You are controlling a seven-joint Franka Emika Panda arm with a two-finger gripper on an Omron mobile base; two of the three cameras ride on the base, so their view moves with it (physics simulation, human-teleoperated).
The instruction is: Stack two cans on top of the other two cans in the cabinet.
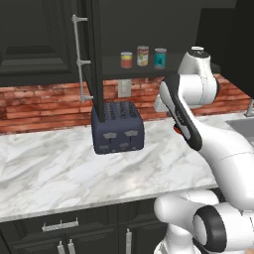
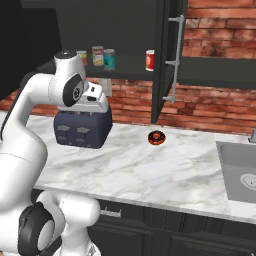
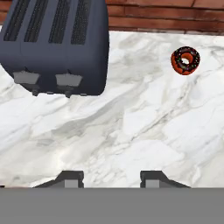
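Note:
The black wall cabinet [image 1: 144,73] stands open, its door [image 2: 162,60] swung out with a long silver handle [image 2: 175,60]. On its shelf stand a short red-orange can [image 1: 126,60], a taller can with a red, cream and green label [image 1: 143,56] and a teal-blue can [image 1: 160,58] in a row. A red can with a white band [image 2: 150,60] stands apart, further right by the door. My gripper [image 3: 111,177] hangs well below the shelf, pointing down at the marble counter [image 3: 131,131]. Its fingers stand apart with nothing between them.
A dark blue toaster [image 1: 118,127] sits on the counter under the shelf, close to my hand [image 2: 94,97]. A chocolate donut [image 2: 156,137] lies to the right of it. A sink [image 2: 240,165] is set in at the far right. A brick wall backs the counter.

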